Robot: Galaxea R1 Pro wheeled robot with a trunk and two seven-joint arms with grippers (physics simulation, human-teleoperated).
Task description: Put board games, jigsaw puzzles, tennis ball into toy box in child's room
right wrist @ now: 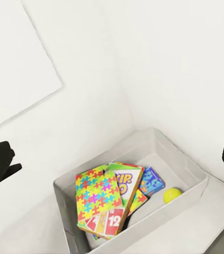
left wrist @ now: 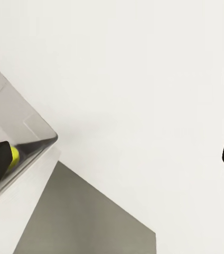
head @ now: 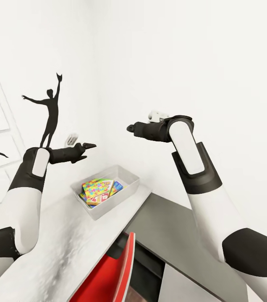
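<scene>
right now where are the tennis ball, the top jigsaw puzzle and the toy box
tennis ball [right wrist: 171,195], right wrist view, its middle
jigsaw puzzle [right wrist: 97,192], right wrist view, middle of its top face
toy box [head: 130,187], head view, its outer side wall

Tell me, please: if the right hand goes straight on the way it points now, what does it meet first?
Probably the wall. The right hand points along its fingers at the wall above the bin, where a jigsaw puzzle lies on top of the pile, so it would likely pass above that and touch the wall first. Depth is unclear.
</scene>
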